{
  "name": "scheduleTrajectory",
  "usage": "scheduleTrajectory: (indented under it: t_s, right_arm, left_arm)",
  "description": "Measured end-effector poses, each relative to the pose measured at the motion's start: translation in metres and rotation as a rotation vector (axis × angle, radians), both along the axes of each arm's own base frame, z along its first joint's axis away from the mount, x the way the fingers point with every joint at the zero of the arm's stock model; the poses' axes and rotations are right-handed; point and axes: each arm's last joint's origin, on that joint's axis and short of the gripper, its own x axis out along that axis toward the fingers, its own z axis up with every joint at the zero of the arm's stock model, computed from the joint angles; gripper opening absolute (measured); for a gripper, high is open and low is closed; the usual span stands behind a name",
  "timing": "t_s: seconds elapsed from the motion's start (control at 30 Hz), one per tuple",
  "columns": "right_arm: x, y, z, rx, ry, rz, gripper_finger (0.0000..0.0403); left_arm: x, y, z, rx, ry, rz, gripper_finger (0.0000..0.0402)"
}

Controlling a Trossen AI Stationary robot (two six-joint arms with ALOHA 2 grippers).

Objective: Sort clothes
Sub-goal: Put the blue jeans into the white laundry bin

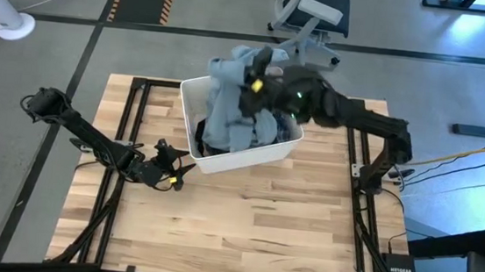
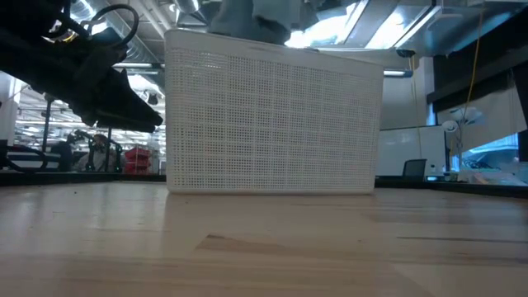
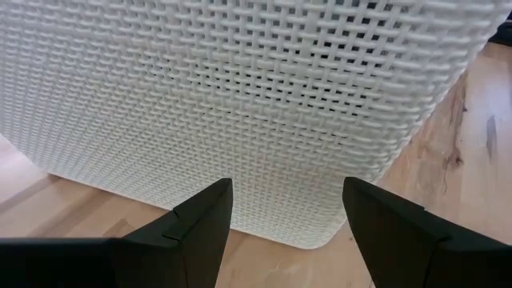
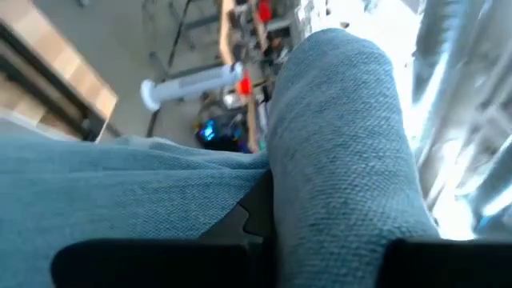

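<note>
A white rectangular plastic bin [image 1: 223, 159] stands on the wooden table; its mesh wall fills the low view [image 2: 272, 115] and the left wrist view [image 3: 240, 104]. A large light-blue denim shirt [image 1: 227, 108] rises out of the bin and hangs from my right gripper [image 1: 262, 67], which is shut on it above the bin's far side. Dark clothes [image 1: 271, 128] lie in the bin under it. My left gripper [image 1: 178, 171] is open and empty, low over the table just left of the bin's near left corner. My right gripper holds a bunched fold of the denim shirt [image 4: 336, 136] between its fingers; the fingers stay in view. The gripper is lifted above the bin. The shirt hangs below it, its lower part [image 1: 225, 134] still inside the bin.
Bare wooden table [image 1: 251, 234] lies in front of the bin. Black frame rails [image 1: 129, 126] run along the table's left and right sides. An office chair [image 1: 310, 19] stands beyond the far edge.
</note>
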Motion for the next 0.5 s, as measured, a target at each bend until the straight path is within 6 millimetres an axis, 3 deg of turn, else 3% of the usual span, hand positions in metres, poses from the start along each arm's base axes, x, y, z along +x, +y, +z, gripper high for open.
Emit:
scheduleTrajectory:
  t_s: [0.13, 0.27, 0.5]
  right_arm:
    - [0.006, -0.035, -0.022, 0.150, 0.030, -0.021, 0.0048]
    - [0.019, -0.062, -0.061, 0.332, 0.098, -0.014, 0.0050]
    - [0.034, -0.077, -0.120, 0.425, 0.326, -0.089, 0.0091]
  left_arm:
    - [0.000, 0.000, 0.000, 0.000, 0.000, 0.000, 0.0233]
    - [0.000, 0.000, -0.001, 0.003, 0.008, 0.000, 0.0233]
    - [-0.002, 0.000, -0.003, -0.014, 0.021, 0.004, 0.0233]
